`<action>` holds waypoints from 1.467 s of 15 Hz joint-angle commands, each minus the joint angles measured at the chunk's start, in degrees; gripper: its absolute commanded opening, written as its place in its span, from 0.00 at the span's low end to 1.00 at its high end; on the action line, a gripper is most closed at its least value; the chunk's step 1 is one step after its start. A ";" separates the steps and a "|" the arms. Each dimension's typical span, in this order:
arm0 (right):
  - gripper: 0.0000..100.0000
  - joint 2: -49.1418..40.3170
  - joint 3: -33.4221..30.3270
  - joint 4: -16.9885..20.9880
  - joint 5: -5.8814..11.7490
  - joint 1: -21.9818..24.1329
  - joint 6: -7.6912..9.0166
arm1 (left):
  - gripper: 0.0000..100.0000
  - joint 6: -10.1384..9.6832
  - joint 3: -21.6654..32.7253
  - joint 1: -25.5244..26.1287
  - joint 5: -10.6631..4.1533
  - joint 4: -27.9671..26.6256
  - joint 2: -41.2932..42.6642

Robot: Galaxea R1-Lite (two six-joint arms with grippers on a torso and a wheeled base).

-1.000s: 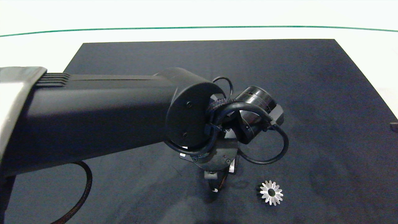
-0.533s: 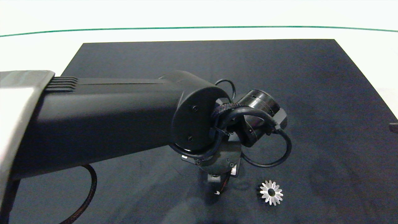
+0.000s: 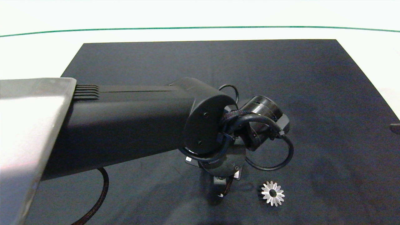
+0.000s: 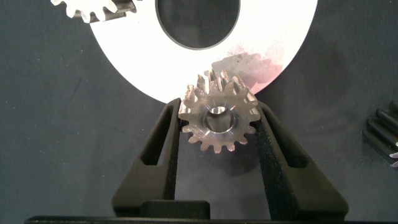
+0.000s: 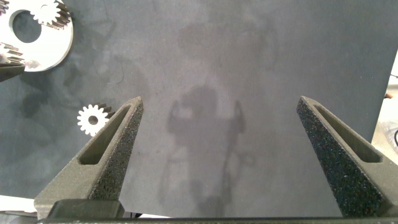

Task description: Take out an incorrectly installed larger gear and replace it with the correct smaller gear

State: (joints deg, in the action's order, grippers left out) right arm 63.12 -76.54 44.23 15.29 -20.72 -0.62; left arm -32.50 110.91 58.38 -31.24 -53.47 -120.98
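My left gripper (image 4: 217, 107) is shut on the smaller gear (image 4: 219, 124), a silver spur gear with short blunt teeth. It holds the gear over the rim of a round white plate (image 4: 267, 37) that has a wide centre hole. The larger gear (image 3: 272, 193), silver with long pointed teeth, lies flat on the black mat just right of the left gripper (image 3: 220, 191). It also shows in the right wrist view as the larger gear (image 5: 93, 119). My right gripper (image 5: 217, 124) hangs open over bare mat, far from the plate (image 5: 46, 43).
Another small gear (image 4: 93, 7) sits on the plate's far side. The black mat (image 3: 312, 93) lies on a white table with a green line along the back. My left arm (image 3: 125, 125) hides the plate in the head view.
My left arm has moved to the right and a little toward the front of the mat. The larger gear has stayed where it lies.
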 commanded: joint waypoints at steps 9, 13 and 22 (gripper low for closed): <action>1.00 0.16 -0.01 0.25 0.01 -0.02 0.01 | 1.00 -1.51 0.36 0.15 -0.31 -1.20 0.57; 1.00 0.42 0.08 0.25 0.01 1.12 0.09 | 1.00 -6.87 -1.93 -1.87 -0.92 -14.82 11.91; 1.00 1.65 1.40 -0.02 0.27 1.74 1.32 | 1.00 -11.01 -20.91 -16.37 -2.24 -18.25 49.26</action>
State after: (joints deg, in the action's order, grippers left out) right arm 64.60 -75.50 44.04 15.48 -19.20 0.71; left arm -43.68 94.27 47.41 -33.29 -71.24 -81.80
